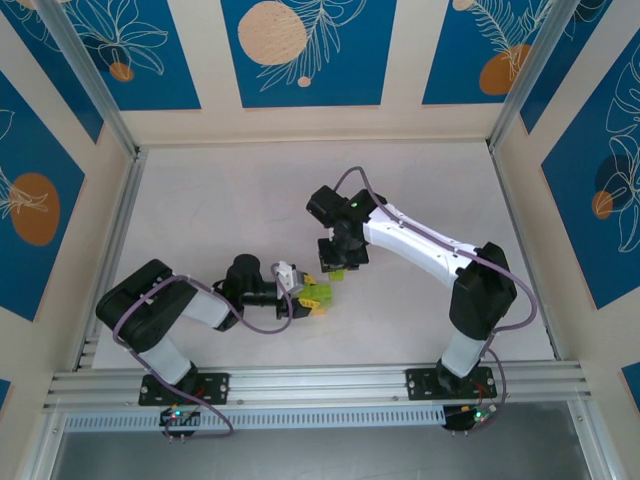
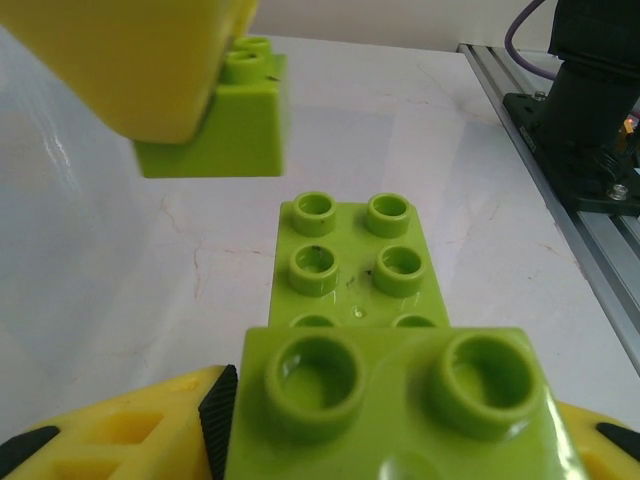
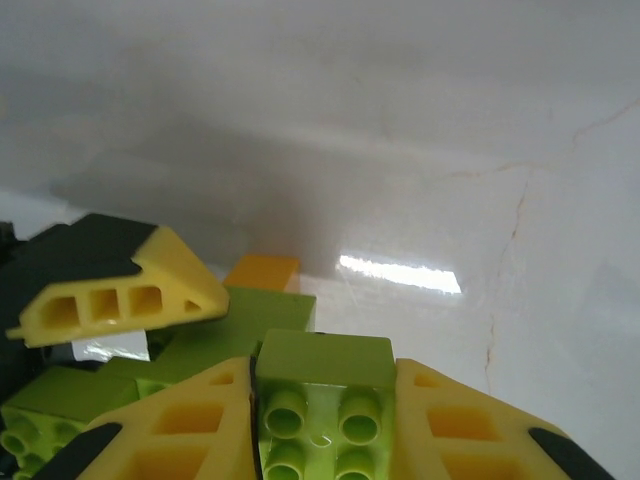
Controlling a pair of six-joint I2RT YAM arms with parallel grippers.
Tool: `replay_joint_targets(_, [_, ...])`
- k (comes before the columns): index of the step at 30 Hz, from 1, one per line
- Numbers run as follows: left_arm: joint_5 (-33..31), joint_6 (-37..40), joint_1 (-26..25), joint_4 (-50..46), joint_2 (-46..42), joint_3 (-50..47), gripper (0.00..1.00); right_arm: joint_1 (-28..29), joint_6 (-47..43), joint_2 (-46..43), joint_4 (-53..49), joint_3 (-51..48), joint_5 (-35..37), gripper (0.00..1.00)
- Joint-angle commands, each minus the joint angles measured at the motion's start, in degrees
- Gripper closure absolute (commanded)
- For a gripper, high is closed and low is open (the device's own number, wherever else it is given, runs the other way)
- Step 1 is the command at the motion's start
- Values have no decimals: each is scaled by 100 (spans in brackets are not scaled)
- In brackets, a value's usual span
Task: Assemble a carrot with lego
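Observation:
My left gripper (image 1: 297, 288) (image 2: 385, 445) is shut on the partly built carrot (image 1: 318, 295), a stack of lime-green bricks (image 2: 360, 262) with studs facing the camera. Seen from the right wrist, the stack (image 3: 240, 330) ends in an orange brick (image 3: 262, 272), with a left finger (image 3: 120, 295) beside it. My right gripper (image 1: 338, 264) (image 3: 325, 425) is shut on a single square lime-green brick (image 3: 325, 395) (image 2: 215, 130). That brick hangs just above and beyond the stack's far end, a small gap apart from it.
White table surface (image 1: 220, 200) lies all around, walled by patterned panels. An aluminium rail (image 1: 320, 385) runs along the near edge, and the right arm's base (image 2: 590, 130) stands on it to the right of the bricks.

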Motion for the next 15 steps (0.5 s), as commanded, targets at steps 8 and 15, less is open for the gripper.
replay_joint_targets(8, [123, 222, -36, -66, 83, 117, 50, 288, 390, -460, -483, -118, -28, 71])
replay_joint_targets(15, [112, 234, -41, -100, 90, 133, 50, 464, 424, -420, -513, -17, -112, 72])
